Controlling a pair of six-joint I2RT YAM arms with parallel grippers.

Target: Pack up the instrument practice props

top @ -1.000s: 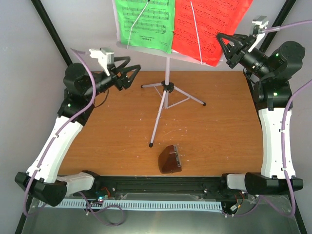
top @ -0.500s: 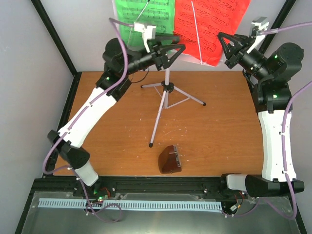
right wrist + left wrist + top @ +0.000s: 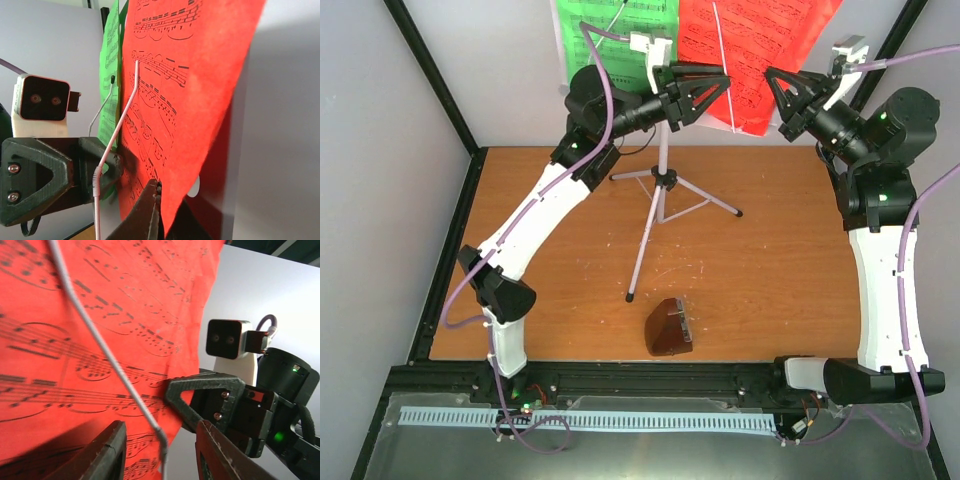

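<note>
Red music sheet (image 3: 760, 50) hangs at the top of the white tripod music stand (image 3: 663, 180), its lower right edge nipped flat between the closed jaws of the right gripper (image 3: 157, 195). The left gripper (image 3: 160, 432) sits at the same sheet's bottom edge, its jaws parted on either side of the wire page holder (image 3: 100, 345) without touching it. The two grippers are close together there. The green music sheet (image 3: 615, 35) hangs just beside the red one, on the left. On the table (image 3: 770, 270) below, the dark brown metronome (image 3: 670, 328) stands at the front edge, near one tripod foot, with bare wood on either side.
</note>
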